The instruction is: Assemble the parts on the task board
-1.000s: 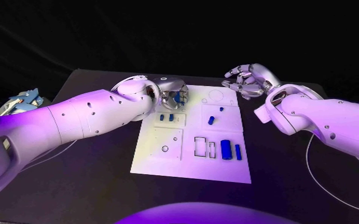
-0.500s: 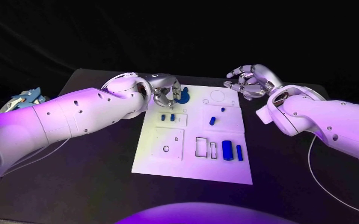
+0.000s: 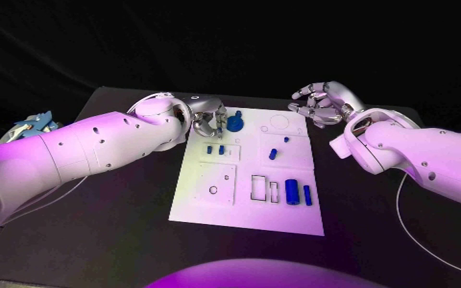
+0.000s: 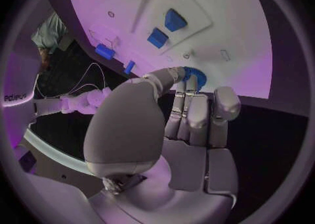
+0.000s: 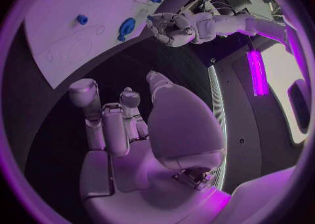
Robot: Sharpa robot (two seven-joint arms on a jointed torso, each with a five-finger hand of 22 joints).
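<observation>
Blue ring part (image 3: 234, 125) lies just beside the empty, loosely curled left hand (image 3: 208, 121).

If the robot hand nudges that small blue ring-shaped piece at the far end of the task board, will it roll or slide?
The blue ring-shaped part seems to lie flat, so it would probably slide, not roll. It looks rigid and light. The task board looks smooth, so it may skid.
</observation>
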